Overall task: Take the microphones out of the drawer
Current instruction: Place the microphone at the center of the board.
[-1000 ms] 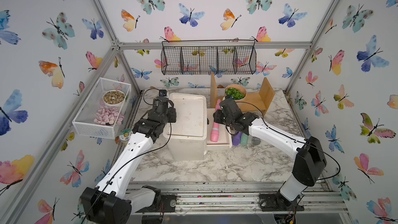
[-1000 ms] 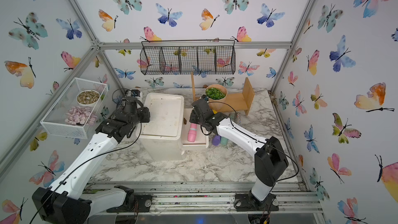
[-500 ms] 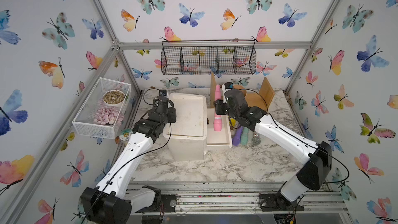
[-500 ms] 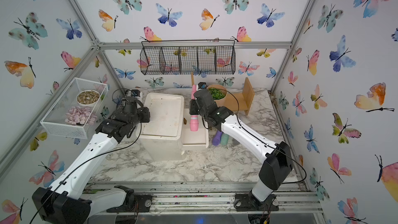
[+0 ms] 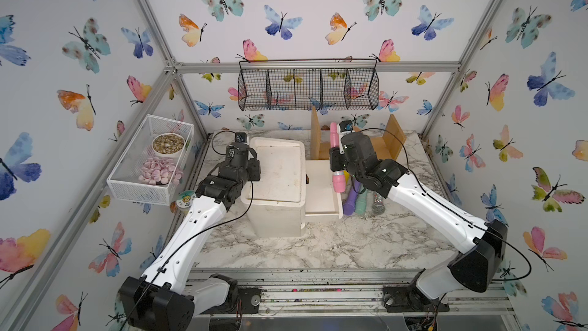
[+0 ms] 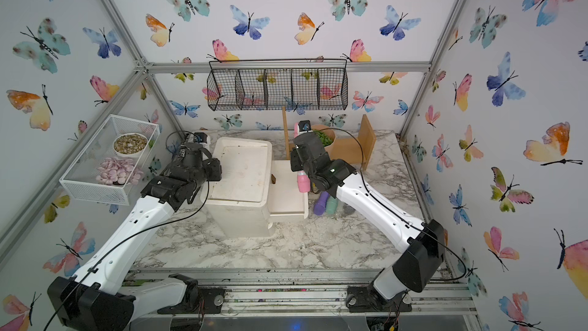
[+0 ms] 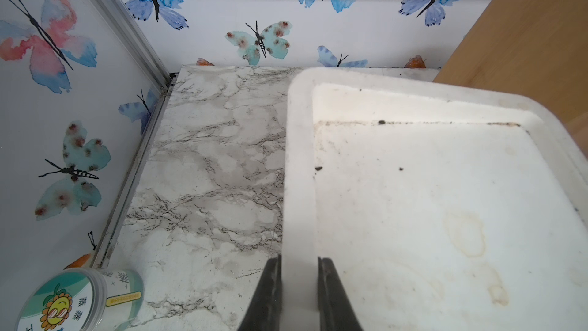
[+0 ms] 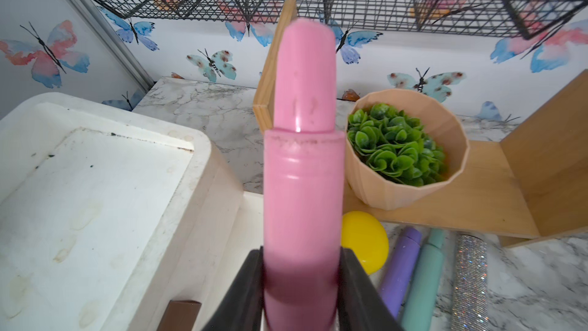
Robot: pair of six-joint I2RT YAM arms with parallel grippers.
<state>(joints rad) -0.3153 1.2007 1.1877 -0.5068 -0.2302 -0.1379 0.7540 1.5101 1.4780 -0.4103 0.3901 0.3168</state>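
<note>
My right gripper is shut on a pink microphone, holding it up in the air and tilted. In both top views the microphone hangs over the right edge of the open white drawer, clear of its floor. The drawer sticks out to the right of a white cabinet and looks bare inside. My left gripper is shut on the raised rim along the left edge of the cabinet top.
Purple, teal and silver glitter microphones lie on the marble right of the drawer, beside a yellow ball. A potted plant sits on a wooden shelf behind. A wire basket hangs above; a small jar stands left.
My right gripper has lifted the pink microphone up out of the drawer and carried it back and slightly right. The left arm has not moved.
</note>
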